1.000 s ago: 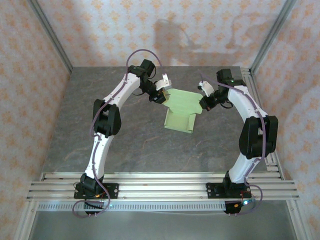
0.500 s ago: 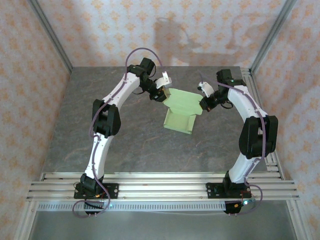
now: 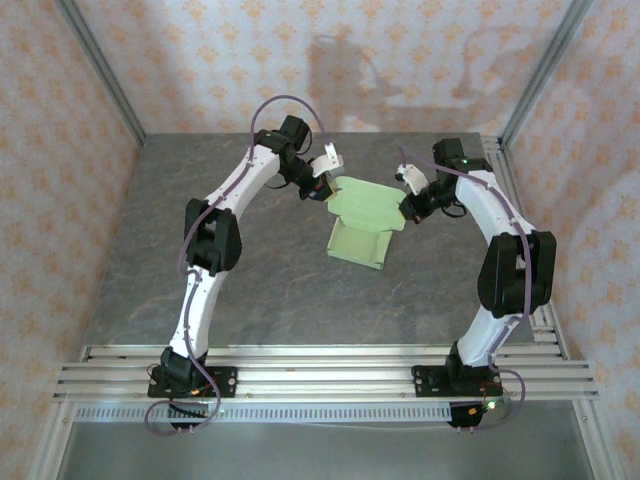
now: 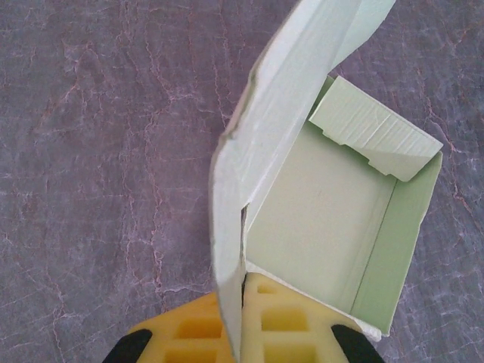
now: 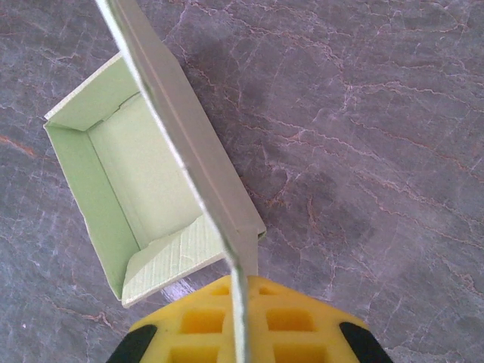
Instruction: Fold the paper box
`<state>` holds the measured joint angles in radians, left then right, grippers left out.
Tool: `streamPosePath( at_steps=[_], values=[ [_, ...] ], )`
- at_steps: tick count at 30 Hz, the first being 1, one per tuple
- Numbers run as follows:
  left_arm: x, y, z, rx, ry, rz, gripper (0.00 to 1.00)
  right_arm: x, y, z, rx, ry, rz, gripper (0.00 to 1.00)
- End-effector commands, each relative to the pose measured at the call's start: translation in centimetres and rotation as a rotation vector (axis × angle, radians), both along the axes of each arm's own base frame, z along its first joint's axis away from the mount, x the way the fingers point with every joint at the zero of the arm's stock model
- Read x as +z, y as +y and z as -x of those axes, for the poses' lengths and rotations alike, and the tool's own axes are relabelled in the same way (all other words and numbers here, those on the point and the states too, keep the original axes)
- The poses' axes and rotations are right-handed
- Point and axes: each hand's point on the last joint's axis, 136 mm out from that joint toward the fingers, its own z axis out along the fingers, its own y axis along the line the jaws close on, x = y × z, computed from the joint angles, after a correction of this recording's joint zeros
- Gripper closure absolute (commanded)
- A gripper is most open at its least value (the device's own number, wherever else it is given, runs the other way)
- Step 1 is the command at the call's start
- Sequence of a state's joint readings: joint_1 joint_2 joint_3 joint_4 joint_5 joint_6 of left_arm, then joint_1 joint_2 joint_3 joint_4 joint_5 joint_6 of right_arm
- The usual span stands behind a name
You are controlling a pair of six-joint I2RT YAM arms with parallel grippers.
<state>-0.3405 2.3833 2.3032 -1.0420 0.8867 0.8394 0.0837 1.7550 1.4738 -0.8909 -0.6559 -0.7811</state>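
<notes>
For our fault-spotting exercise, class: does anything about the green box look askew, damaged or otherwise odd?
Nothing is torn or spilled. The paper box is only half-folded: one end flap leans inward, not tucked flat. The left gripper and right gripper each pinch a raised panel.

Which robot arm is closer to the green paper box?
Neither, it's a tie. The left end effector pinches a raised flap on the left of the paper box; the right end effector pinches one on its right.
</notes>
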Motion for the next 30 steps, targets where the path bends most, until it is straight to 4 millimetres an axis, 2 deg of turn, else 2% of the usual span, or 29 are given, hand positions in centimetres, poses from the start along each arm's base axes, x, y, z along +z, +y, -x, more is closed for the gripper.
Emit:
streamPosePath(
  at_steps=[1, 5, 9, 12, 15, 17, 22, 30],
  values=[
    [3.2, -0.3, 0.1, 0.009, -0.044, 0.038, 1.00, 1.4, 0.6, -0.6, -0.014, -0.035, -0.009, 1.00],
    [3.9, -0.2, -2.0, 0.169, -0.050, 0.026, 1.00, 2.4, 0.9, -2.8, -0.138, -0.133, -0.002, 1.00],
    [4.9, -0.5, -3.7, 0.307, -0.064, 0.029, 1.00, 3.8, 1.1, -5.5, -0.333, -0.231, -0.031, 1.00],
    [5.1, -0.7, -4.9, 0.436, -0.081, -0.004, 1.00, 4.0, 1.4, -6.5, -0.427, -0.239, -0.049, 1.00],
    [4.9, -1.2, -4.6, 0.515, -0.092, -0.069, 1.00, 4.4, 1.8, -7.3, -0.514, -0.250, -0.051, 1.00],
    [5.0, -1.6, -4.8, 0.581, -0.078, -0.070, 1.00, 4.8, 1.4, -7.8, -0.589, -0.250, -0.061, 1.00],
    [4.6, -2.0, -5.6, 0.755, 0.023, -0.010, 1.00, 5.4, 0.8, -8.7, -0.761, -0.268, -0.115, 1.00],
    [4.9, -3.2, -6.2, 0.888, 0.017, 0.101, 1.00, 4.6, -0.1, -9.6, -0.964, -0.306, -0.243, 1.00]
  ],
)
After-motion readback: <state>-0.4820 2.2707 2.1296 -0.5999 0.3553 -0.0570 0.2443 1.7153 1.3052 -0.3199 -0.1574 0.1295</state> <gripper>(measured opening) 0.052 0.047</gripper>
